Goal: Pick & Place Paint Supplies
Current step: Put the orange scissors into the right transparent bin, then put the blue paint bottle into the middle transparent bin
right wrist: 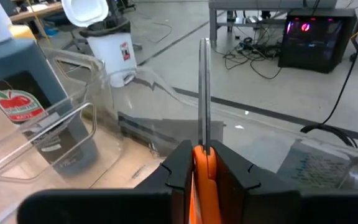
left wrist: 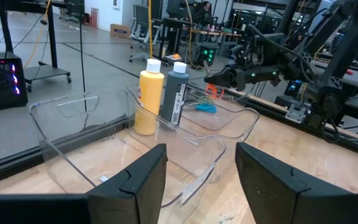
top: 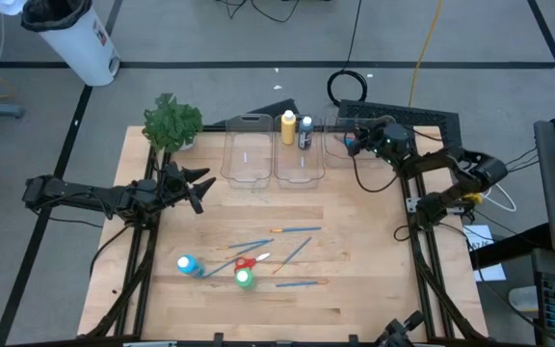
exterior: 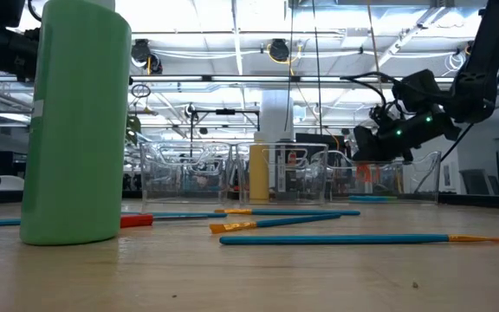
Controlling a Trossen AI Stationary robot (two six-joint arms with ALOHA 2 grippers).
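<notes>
R gripper (right wrist: 202,163) clamped on orange-handled scissors (right wrist: 202,118), above far-right bin (top: 340,145); L gripper (left wrist: 199,174) open, empty, facing bins

- High view: directly overhead, looking straight down on the whole table (top: 355,280), with both arms and surrounding floor in frame.
- Low view: at tabletop level, very near the green bottle (exterior: 76,121), facing across the brushes (exterior: 353,238) toward the bins (exterior: 284,173).
- Left wrist view: looks past its own claw (left wrist: 201,180) at the bins and the yellow bottle (left wrist: 149,96), which the overhead and low views also show.
- Right wrist view: close over its claw (right wrist: 205,171), facing the dark bottle (right wrist: 39,99) and the floor beyond.
</notes>
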